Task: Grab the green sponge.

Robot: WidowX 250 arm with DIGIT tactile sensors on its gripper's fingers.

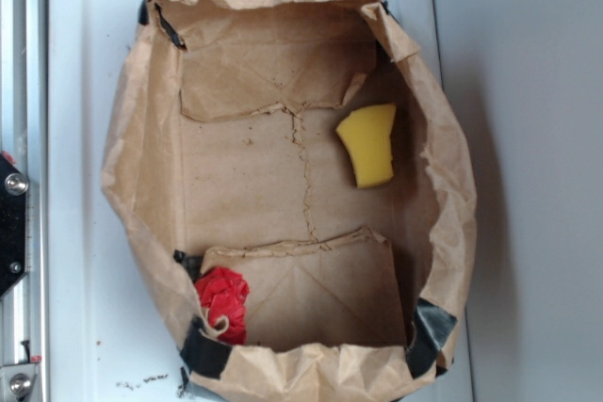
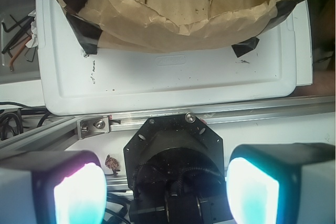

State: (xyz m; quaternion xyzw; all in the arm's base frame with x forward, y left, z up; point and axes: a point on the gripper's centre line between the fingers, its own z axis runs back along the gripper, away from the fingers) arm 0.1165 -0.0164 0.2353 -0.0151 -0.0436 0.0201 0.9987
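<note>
The green sponge (image 1: 368,145), a small yellow foam block with one concave side, lies on the floor of an open brown paper bag (image 1: 151,176), toward its upper right. The wrist view does not show the sponge. In the wrist view my gripper (image 2: 165,195) hangs open over the robot's black base, its two glowing fingers (image 2: 79,195) far apart with nothing between them. It is outside the bag, beyond the white tray's edge. The exterior view does not show the gripper.
A red wrinkly lump (image 1: 224,300) sits in the bag's lower left corner. The bag rests on a white tray (image 1: 80,233); black tape (image 1: 431,327) marks its corners. An aluminium rail (image 2: 157,120) runs beside the tray. Cables and tools (image 2: 16,35) lie at the wrist view's left.
</note>
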